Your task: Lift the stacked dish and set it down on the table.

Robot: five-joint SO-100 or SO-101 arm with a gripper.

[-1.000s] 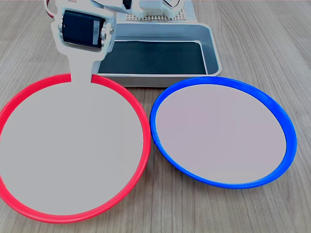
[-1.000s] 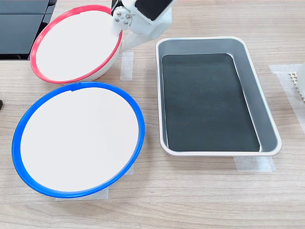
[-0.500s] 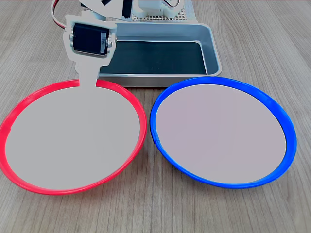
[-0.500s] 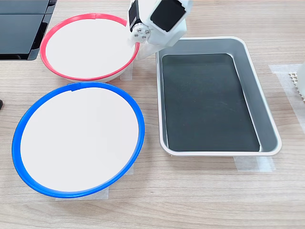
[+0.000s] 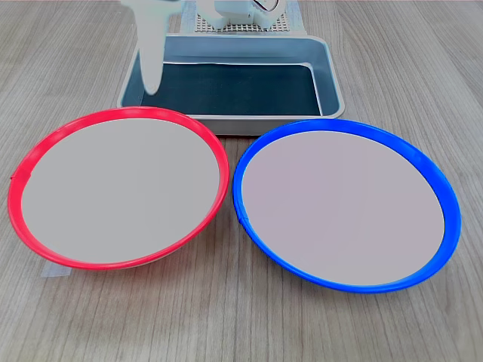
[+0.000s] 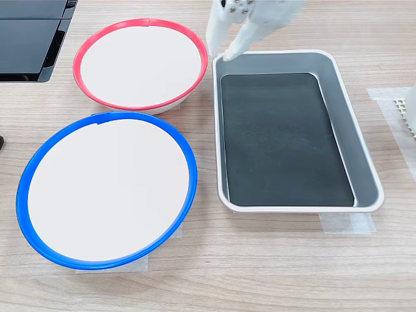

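Wood-grain table (image 6: 273, 260) holds red-rimmed dish (image 6: 140, 62), blue-rimmed plate (image 6: 107, 188), tray (image 6: 361, 162); gripper (image 6: 221, 49) parted, empty.

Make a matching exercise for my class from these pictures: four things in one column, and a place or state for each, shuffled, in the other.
Things:
1. red plate
2. blue plate
3. tray
4. gripper

Places or states, as in the second exterior view:
A. raised, fingers spread, holding nothing
B. on the table, nearest the camera, at left
C. holds a dark mat, nothing else
D. on the table, at top left, free of the arm

Pairs: 1-D, 2-B, 3-C, 4-A
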